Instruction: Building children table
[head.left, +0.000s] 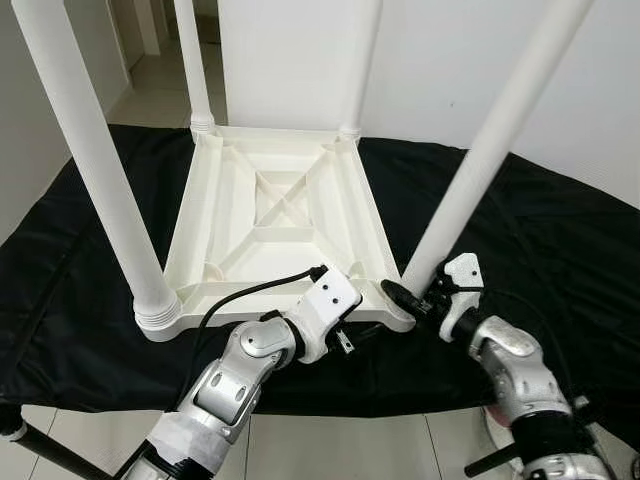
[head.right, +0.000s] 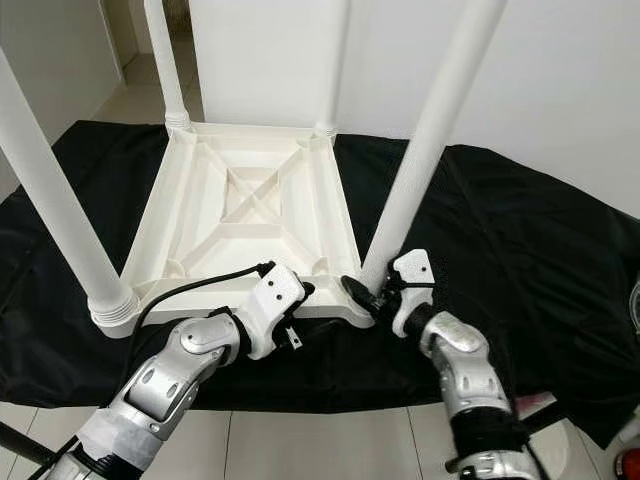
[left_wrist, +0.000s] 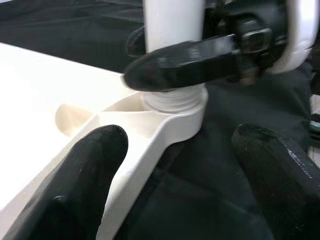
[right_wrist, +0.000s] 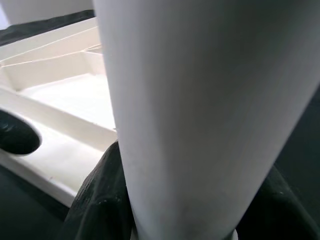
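Observation:
A white plastic children's table (head.left: 270, 215) lies upside down on a black cloth (head.left: 560, 230). All of its white legs stand up from the corners. My right gripper (head.left: 415, 290) is shut on the near right leg (head.left: 490, 150), right above its threaded base (left_wrist: 175, 100). One black finger (left_wrist: 180, 62) wraps across the front of that leg. In the right wrist view the leg (right_wrist: 205, 110) stands between the two fingers (right_wrist: 97, 200). My left gripper (left_wrist: 185, 150) is open, its fingers either side of the table's front rim (left_wrist: 150, 145) near that same corner.
The near left leg (head.left: 95, 170) and two far legs (head.left: 195, 70) rise steeply around the work area. The cloth-covered surface ends just in front of me, with pale floor tiles (head.left: 330, 450) below. A white wall (head.left: 600, 90) is behind.

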